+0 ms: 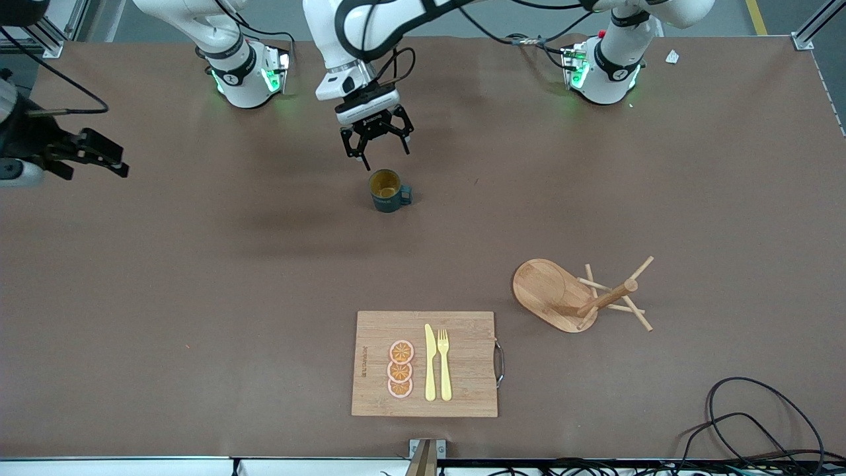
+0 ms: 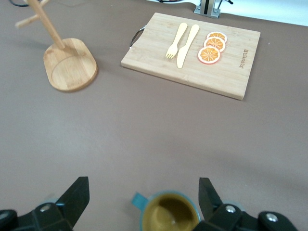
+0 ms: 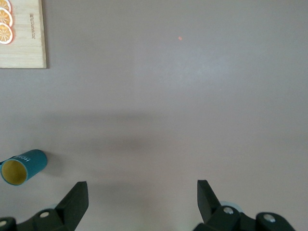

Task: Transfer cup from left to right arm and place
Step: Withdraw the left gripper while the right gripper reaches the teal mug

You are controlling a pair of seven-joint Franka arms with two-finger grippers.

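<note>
Cup (image 1: pixel 387 190) stands upright mid-table, away from the cutting board (image 1: pixel 424 363). Your left gripper (image 1: pixel 375 141) hangs spread wide over it; your right gripper (image 1: pixel 82 155) waits, also spread. It looks hard, light and breakable, so pinch its rim gently.

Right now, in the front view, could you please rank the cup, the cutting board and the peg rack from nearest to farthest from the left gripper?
1. Cup, just below the open left gripper.
2. Cutting board, nearest the front camera.
3. Peg rack, toward the left arm's end.
</note>
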